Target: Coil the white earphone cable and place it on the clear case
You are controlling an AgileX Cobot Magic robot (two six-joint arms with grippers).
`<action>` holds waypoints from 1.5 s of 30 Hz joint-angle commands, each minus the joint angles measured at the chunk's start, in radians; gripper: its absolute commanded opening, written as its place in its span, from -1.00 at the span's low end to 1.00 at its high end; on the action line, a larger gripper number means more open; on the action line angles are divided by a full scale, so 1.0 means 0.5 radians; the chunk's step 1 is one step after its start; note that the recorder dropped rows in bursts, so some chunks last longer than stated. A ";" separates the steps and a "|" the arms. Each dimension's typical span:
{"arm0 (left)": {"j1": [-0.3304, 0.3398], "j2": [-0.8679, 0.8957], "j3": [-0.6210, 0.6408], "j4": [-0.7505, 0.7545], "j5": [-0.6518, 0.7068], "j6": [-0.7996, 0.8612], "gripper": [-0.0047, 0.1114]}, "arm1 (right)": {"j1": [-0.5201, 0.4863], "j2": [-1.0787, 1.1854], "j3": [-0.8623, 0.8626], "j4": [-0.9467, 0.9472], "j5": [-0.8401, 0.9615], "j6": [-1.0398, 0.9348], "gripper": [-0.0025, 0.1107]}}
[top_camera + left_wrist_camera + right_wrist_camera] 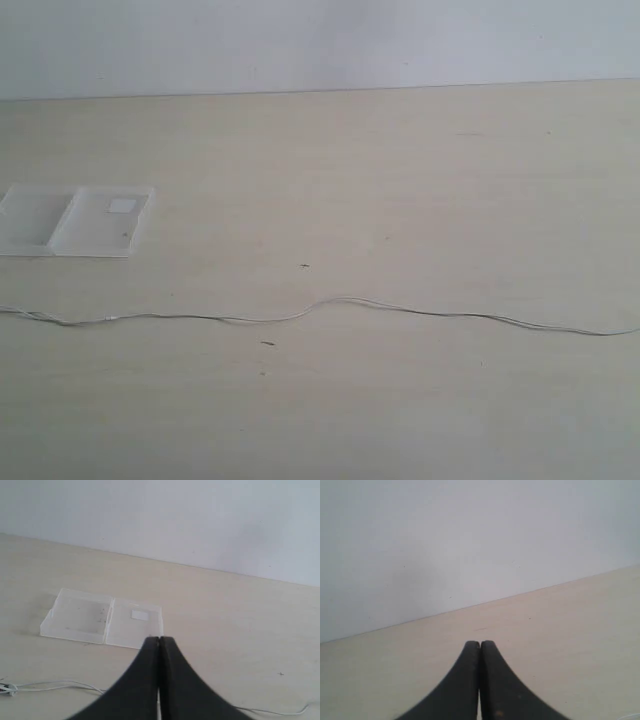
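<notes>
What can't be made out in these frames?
- Exterior view: the white earphone cable runs off both side edges, so earbuds and plug are unseen.
- Left wrist view: the shut left gripper hides the cable's middle stretch.
- Exterior view: the label on the clear case is too small to read.
- Right wrist view: the case is out of frame.

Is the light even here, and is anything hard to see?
Exterior view: flat, pale light, no clear shadows; the thin white earphone cable nearly fades into the light wooden table, and the flat transparent plastic case shows mainly by its edges. Left wrist view: the shut black left gripper looks soft-edged. Right wrist view: likewise the right gripper.
</notes>
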 commanded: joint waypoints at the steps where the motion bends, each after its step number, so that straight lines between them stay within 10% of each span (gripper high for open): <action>1: -0.004 -0.014 -0.006 -0.002 -0.006 0.001 -0.92 | -0.013 -0.014 0.009 -0.003 -0.013 -0.008 -0.96; 37: -0.004 -0.014 -0.006 -0.002 -0.006 0.001 -0.92 | 0.051 -0.014 0.009 -0.007 -0.013 -0.008 -0.96; 45: -0.004 -0.014 -0.006 -0.002 -0.006 0.001 -0.92 | 0.051 -0.014 0.007 0.608 -0.927 0.650 -0.96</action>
